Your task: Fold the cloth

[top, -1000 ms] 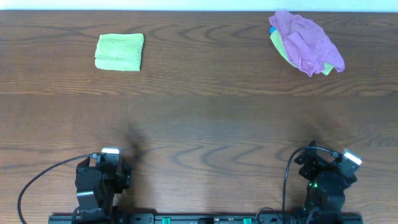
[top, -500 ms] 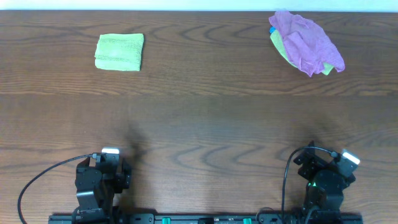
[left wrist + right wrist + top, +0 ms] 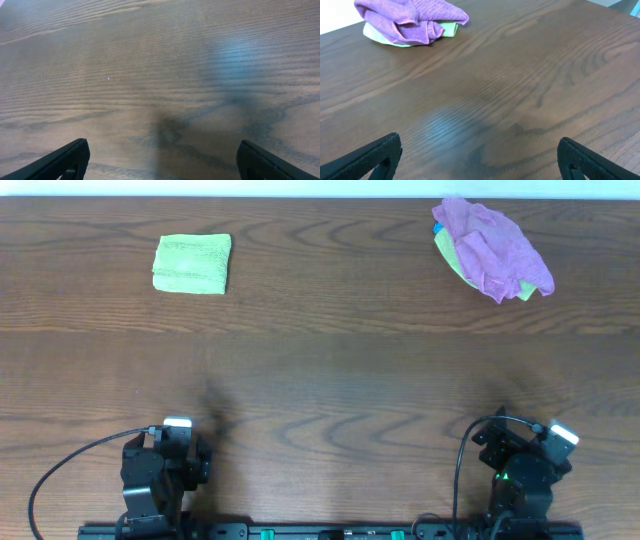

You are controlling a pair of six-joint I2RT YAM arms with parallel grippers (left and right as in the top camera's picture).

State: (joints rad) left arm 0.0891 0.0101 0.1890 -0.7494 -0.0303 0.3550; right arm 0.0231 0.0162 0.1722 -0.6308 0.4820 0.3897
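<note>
lime-green and neat, the cloth point(image 3: 192, 264) lies at the far left of the table point(image 3: 320, 360), well apart from both arms. from overhead we see it as a compact, nearly square pad with straight edges and a faint ridge running across it. we read that as layers stacked on one another rather than a single spread sheet. we cannot make out its white tag at this size, nor count the layers

the left gripper point(image 3: 162, 167) is released: in its wrist view the two fingertips sit wide at the lower corners with nothing but bare wood grain between them. the right gripper point(image 3: 480, 161) is likewise spread wide and empty. its wrist view looks across the wood toward the purple cloth point(image 3: 410, 20), heaped on a yellow-green cloth point(image 3: 449, 30) at the far right. neither of those is ours to fold, and they lie well apart from the green pad

overhead, both arms sit folded at the near edge, nowhere near any fabric. we judge the folding to be done, or as good as done: the cloth is squared up, nothing is held, and both arms look parked. if anything is left, it would be a tidying press or one more halving, but we see no sign that the pad needs it
</note>
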